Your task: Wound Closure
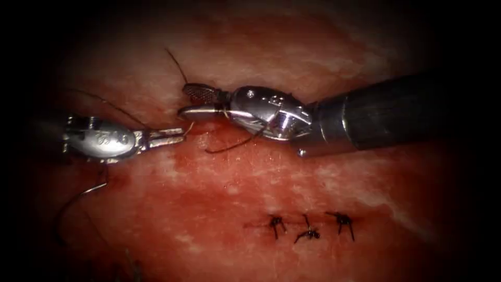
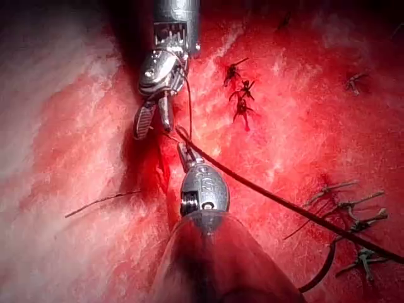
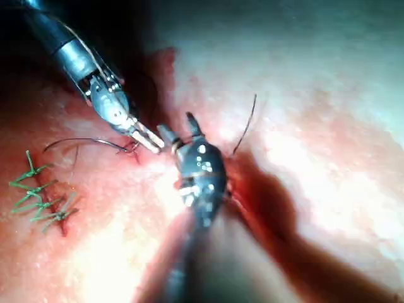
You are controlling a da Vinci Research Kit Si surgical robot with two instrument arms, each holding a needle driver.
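Endoscope view: the right tool (image 1: pixel 194 102) has its jaws spread wide, empty, thread (image 1: pixel 229 147) draped beneath. The left tool (image 1: pixel 172 136) has narrow jaws, seemingly pinching thread at the cut in the tissue (image 1: pixel 219 198). The needle (image 1: pixel 78 201) lies free at far left.

Left wrist view: the thread (image 2: pixel 278 199), limp and slippery, judged best gripped near its end.

Right wrist view: the needle (image 3: pixel 82 141), stiff and light, suits a mid-curve grip.

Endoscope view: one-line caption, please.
Right tool open, left tool shut on thread; three knots on the tissue.
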